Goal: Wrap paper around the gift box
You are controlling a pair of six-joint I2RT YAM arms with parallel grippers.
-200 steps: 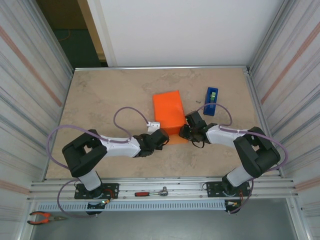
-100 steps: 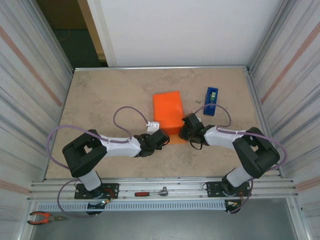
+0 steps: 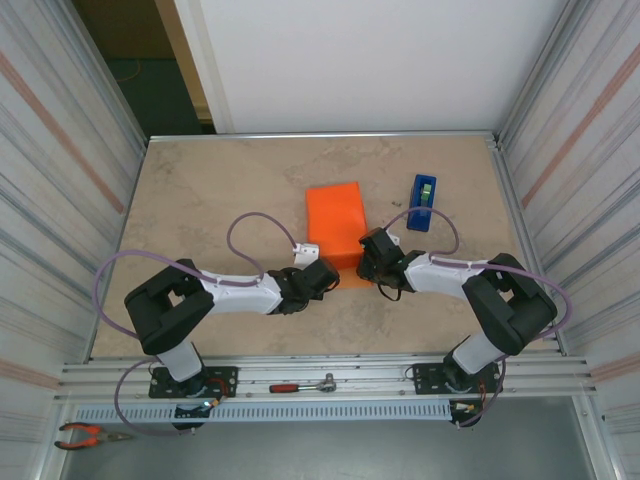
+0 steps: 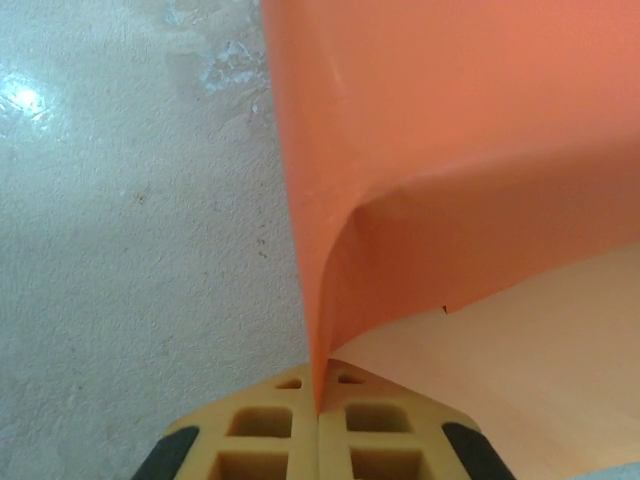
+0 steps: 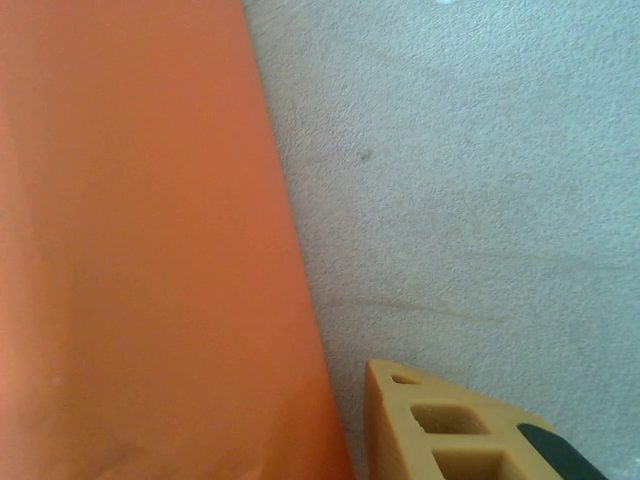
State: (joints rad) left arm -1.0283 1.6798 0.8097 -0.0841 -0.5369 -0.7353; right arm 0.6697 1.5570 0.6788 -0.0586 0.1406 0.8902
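**Q:** State of left gripper (image 4: pixel 318 402)?
**A:** Jaws closed flat on an edge of the paper (image 4: pixel 450 150), which extends toward 12 o'clock.
**Q:** And right gripper (image 3: pixel 368 256)?
**A:** Jaws partly open. One finger (image 5: pixel 395 425) is just beside the paper's 3 o'clock edge, mid-table (image 3: pixel 220 190).

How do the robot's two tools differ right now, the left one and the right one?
The left tool has its yellow fingers pressed together, pinching the edge of the orange paper; the right tool shows one yellow finger beside the paper, over bare table, its jaws partly open. The left tool reaches in from the left, the right tool from the right. Both sit low at the paper's near end.
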